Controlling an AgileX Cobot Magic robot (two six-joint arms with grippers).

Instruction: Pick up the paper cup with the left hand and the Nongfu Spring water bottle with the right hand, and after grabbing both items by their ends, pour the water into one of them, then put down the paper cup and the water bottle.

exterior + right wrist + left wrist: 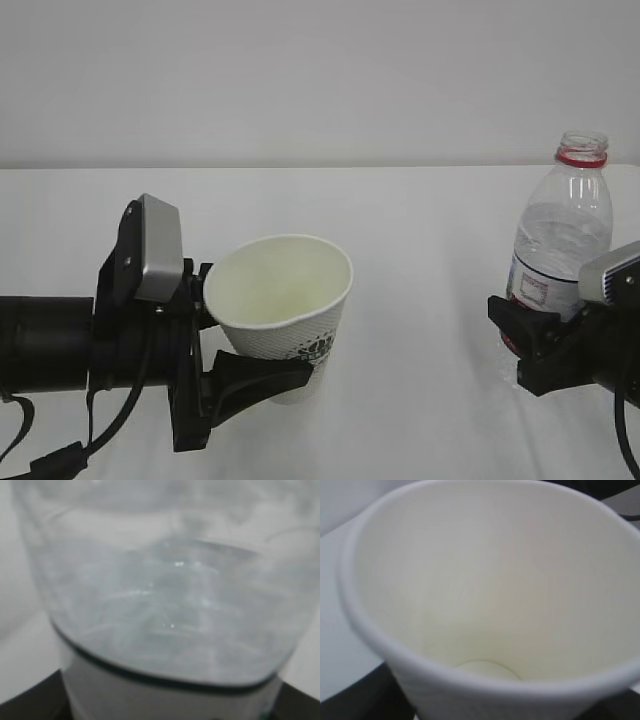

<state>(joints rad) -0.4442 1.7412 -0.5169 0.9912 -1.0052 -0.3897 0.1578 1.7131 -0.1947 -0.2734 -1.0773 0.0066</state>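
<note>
Between its fingers, each hand grips its thing: left hand (235,375) paper cup (285,300), right hand (530,345) water bottle (560,240).

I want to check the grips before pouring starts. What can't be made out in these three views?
- Left hand fingertips: in the exterior view the paper cup covers the far one; the left wrist view shows only the cup's inside.
- Right hand: cut off by the exterior view's right edge.
- Nongfu Spring water bottle base: hidden behind that gripper; the label text is too small.
</note>
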